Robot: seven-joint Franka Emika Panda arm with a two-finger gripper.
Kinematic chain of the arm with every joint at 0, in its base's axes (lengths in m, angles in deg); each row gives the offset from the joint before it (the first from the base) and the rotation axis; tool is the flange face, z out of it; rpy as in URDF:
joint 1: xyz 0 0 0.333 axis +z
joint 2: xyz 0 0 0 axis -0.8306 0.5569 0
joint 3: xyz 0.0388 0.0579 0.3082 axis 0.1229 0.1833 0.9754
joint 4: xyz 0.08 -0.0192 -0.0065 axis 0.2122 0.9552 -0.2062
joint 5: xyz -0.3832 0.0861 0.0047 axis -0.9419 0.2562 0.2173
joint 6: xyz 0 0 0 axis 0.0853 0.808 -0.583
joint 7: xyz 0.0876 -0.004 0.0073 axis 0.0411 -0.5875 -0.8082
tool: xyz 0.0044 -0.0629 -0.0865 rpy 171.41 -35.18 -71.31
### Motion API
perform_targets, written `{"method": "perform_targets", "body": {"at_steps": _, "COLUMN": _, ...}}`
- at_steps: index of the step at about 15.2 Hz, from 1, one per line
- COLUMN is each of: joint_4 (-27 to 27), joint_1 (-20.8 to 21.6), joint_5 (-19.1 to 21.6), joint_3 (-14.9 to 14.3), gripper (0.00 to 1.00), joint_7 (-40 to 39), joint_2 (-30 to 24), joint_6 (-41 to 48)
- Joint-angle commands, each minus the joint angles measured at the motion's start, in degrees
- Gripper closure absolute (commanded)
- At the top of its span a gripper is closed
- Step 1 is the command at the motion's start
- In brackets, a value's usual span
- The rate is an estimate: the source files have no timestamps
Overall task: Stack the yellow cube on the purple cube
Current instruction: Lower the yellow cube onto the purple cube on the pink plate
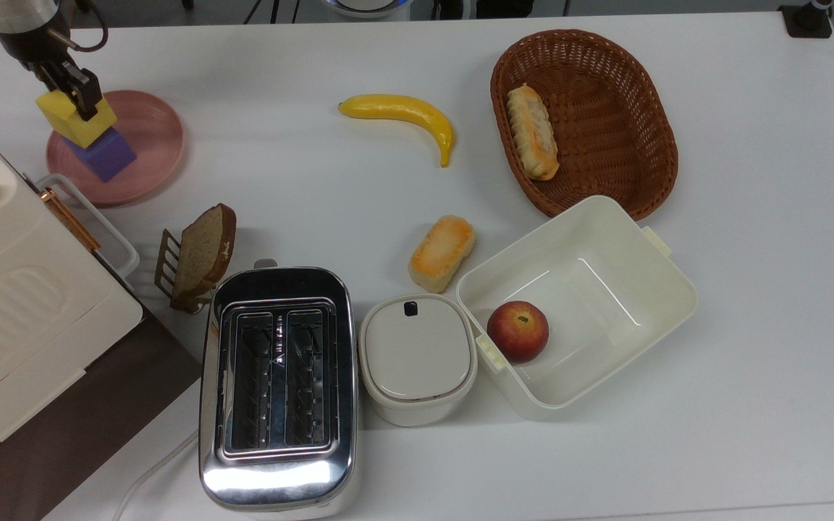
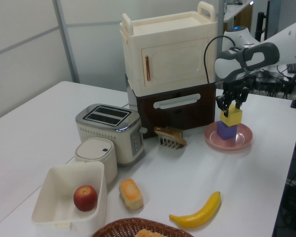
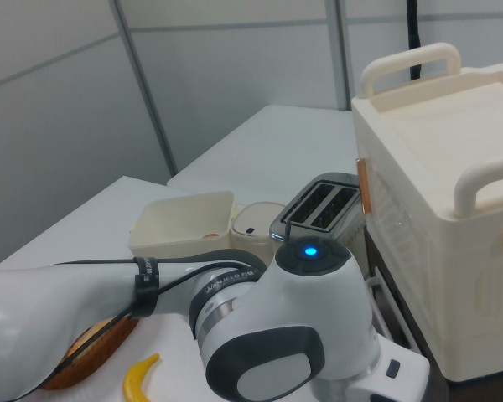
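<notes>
1. Now the gripper (image 1: pixel 78 88) is clamped on the yellow cube (image 1: pixel 73 119), one dark finger (image 1: pixel 88 98) down the cube's side that faces the top view's right. In the left view the gripper (image 2: pixel 233 102) comes down from above, fingers straddling the yellow cube (image 2: pixel 232 116).
2. Yellow cube sits directly over the purple cube (image 2: pixel 227 130); in the left view the faces appear to touch, no gap visible. Judgement: cube is at or very near set-down, not yet let go.
3. Purple cube (image 1: pixel 104 154) rests on the pink plate (image 1: pixel 156 145), toward the side nearest the top view's left. From the top view the yellow cube covers only its upper-left part, leaving the part toward the top view's lower right showing.
4. Grip from above makes sense: it leaves the cube's underside free to land flat, and the fingers can part sideways without hitting the purple cube.
5. Alignment: in the left view the stack's edges run nearly flush, yellow cube a shade wider. Top-view offset may be mostly camera angle; cannot tell exactly.
6. Next step, as judged: part the fingers, then lift straight up. Risk: the fingers drag the yellow cube on release and slide it off.
7. Other items stand well apart from the plate: banana (image 1: pixel 402 116), basket (image 1: pixel 641 181), toaster (image 1: pixel 279 391).
8. Right view shows the arm's wrist housing (image 3: pixel 285 335) close up; it blocks the cubes.
</notes>
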Motion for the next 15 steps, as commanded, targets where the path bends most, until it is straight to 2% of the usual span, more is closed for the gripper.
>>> {"method": "perform_targets", "body": {"at_steps": 1, "joint_4": 0.0, "joint_1": 0.7, "joint_5": 0.9, "joint_3": -0.7, "gripper": 0.73, "joint_7": -0.1, "joint_2": 0.3, "joint_6": -1.1}}
{"method": "perform_targets", "body": {"at_steps": 15, "joint_4": 0.0, "joint_1": 0.8, "joint_5": 0.3, "joint_3": -0.6, "gripper": 0.71, "joint_7": -0.4, "joint_2": 1.6, "joint_6": -2.7}}
